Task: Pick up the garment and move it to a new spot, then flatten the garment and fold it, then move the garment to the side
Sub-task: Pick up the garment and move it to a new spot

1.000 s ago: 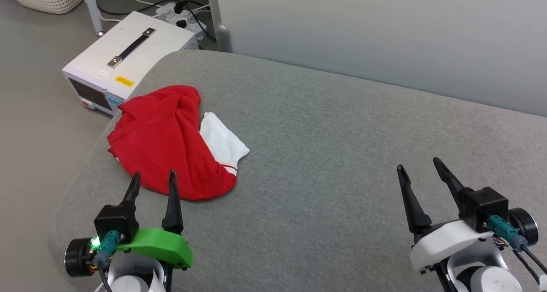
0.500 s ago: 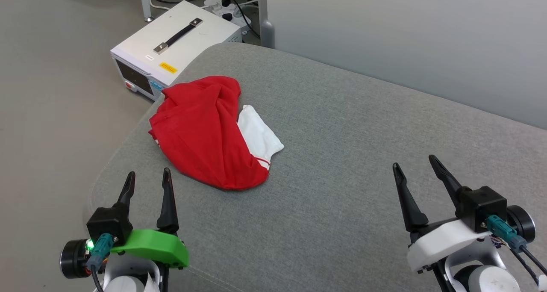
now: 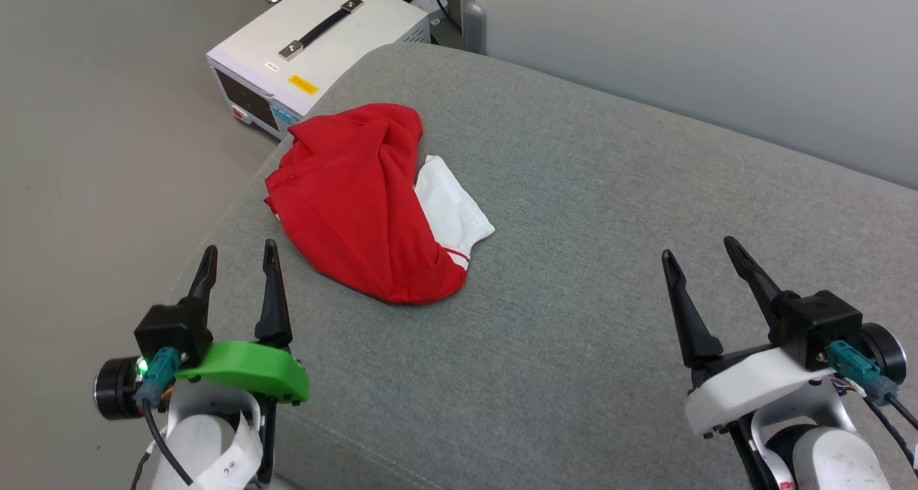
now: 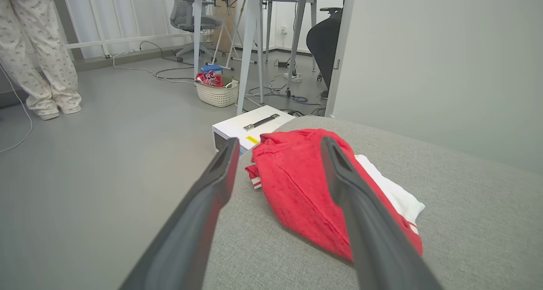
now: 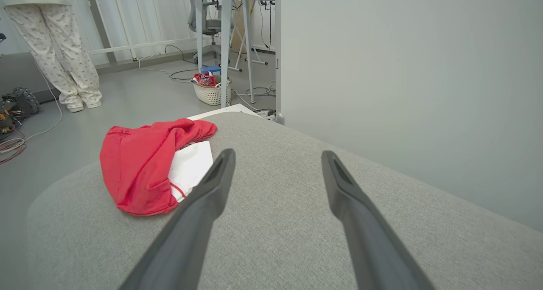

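Note:
The garment point(image 3: 355, 196), a red T-shirt with a white sleeve poking out on its right, lies crumpled near the far left corner of the grey cushioned surface point(image 3: 588, 210). It also lies ahead in the left wrist view point(image 4: 297, 184) and at the left of the right wrist view point(image 5: 135, 162). My left gripper point(image 3: 237, 253) stands open just short of the garment's near edge, nothing between its fingers. Far off at the lower right, my right gripper point(image 3: 699, 250) is open and empty over bare cushion.
A white box with a black handle point(image 3: 323, 34) sits on the floor beyond the cushion's left corner. A pale wall panel point(image 3: 681, 52) runs behind the cushion. A person's legs point(image 4: 38, 56), a basket point(image 4: 217, 92) and table legs stand farther back.
The head camera has swung left and down, so the cushion and garment sit further right and higher in the picture. The garment itself lies as before; both grippers stay open.

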Controlling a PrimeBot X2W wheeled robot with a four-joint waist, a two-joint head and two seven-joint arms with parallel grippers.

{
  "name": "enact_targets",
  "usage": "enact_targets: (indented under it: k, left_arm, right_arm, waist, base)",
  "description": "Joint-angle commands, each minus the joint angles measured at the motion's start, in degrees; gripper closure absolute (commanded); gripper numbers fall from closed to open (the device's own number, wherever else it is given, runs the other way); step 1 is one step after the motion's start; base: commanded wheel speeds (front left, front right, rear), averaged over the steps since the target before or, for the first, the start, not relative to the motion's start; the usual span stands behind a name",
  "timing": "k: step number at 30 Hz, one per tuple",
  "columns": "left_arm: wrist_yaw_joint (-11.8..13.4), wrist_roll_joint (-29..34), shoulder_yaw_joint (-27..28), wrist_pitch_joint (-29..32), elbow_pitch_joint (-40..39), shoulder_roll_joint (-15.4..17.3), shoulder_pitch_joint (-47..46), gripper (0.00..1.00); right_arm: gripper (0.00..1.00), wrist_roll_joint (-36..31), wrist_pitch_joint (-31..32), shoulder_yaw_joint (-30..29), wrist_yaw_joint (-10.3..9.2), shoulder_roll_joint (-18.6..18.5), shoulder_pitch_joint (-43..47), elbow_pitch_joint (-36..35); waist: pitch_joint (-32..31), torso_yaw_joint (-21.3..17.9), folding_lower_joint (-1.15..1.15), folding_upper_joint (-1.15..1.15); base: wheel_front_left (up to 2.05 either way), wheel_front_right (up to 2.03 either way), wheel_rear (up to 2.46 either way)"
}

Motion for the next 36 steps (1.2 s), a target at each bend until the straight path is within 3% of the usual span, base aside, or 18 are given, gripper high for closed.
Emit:
enact_targets:
  k: [1, 9, 15, 27, 31, 36]
  left_arm:
    - [-0.6, -0.3, -0.1, -0.7, 1.2, 0.8, -2.4, 0.00]
    - [-3.0, -2.1, -1.4, 3.6, 10.4, 6.0, -15.5, 0.00]
    - [-4.2, -7.4, -3.7, 10.5, 19.2, 11.4, -26.7, 0.00]
    - [-5.0, -32.1, -21.1, 32.1, 30.6, 26.3, -40.8, 0.00]
    - [-5.1, -38.4, -25.1, 38.2, 34.0, 28.8, -41.6, 0.00]
    - [-5.1, -43.4, -27.8, 44.5, 37.8, 28.7, -39.7, 0.00]
  right_arm:
    - [0.00, 0.2, 0.3, 0.1, 0.31, -0.4, -1.3, -0.8]
    - [0.00, -0.4, 2.5, 0.8, 0.33, -2.9, -5.8, -3.7]
    - [0.00, 0.1, 4.0, 1.3, 0.35, -5.0, -10.2, -6.1]
    - [0.00, 1.2, 3.8, 1.6, 0.40, -5.5, -15.3, -8.2]
    - [0.00, 1.6, 3.3, 1.7, 0.41, -5.2, -16.3, -8.3]
    - [0.00, 2.0, 2.5, 1.9, 0.41, -5.0, -16.7, -7.7]
  waist:
    - [1.7, -0.7, 0.00, 0.00]
    - [7.9, -4.4, 0.00, 0.00]
    - [14.2, -8.2, 0.00, 0.00]
    - [26.1, -14.8, 0.00, 0.00]
    - [28.7, -15.9, 0.00, 0.00]
    - [29.7, -16.9, 0.00, 0.00]
  base:
    - [0.00, 0.00, 0.00]
    - [0.00, 0.00, 0.00]
    - [0.00, 0.00, 0.00]
    - [0.00, 0.00, 0.00]
    - [0.00, 0.00, 0.00]
    - [0.00, 0.00, 0.00]
